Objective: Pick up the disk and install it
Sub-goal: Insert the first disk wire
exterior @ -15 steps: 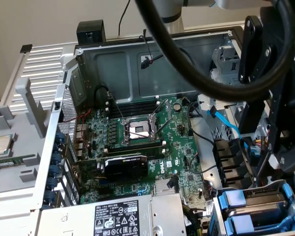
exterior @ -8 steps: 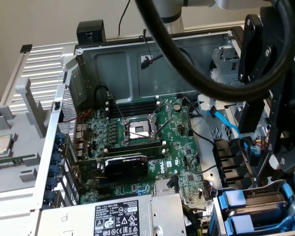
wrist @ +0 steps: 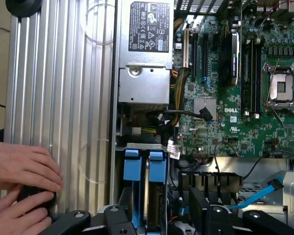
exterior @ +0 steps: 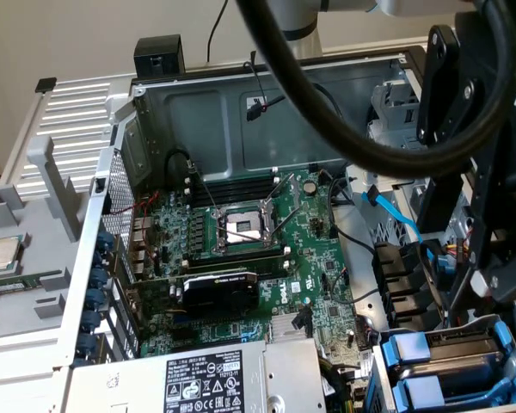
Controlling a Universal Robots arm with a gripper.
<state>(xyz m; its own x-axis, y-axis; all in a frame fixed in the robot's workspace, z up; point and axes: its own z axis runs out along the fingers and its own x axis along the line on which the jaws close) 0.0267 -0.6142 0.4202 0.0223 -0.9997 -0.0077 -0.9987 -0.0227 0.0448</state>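
The disk stands on edge in the drive bay at the case's corner, a grey slab between blue carrier tabs. In the exterior view two blue-framed drives lie stacked in that bay at the lower right. My gripper hangs just over them. Its black fingers stand on either side of the blue frame, and the far finger is clearly apart from it. The jaws look open and hold nothing. In the exterior view the gripper is the black structure at the right, above the bay.
A person's hands rest on the ribbed aluminium panel beside the case. The power-supply box sits next to the bay. The motherboard with its open CPU socket, blue SATA cable and thick black hose crowd the case.
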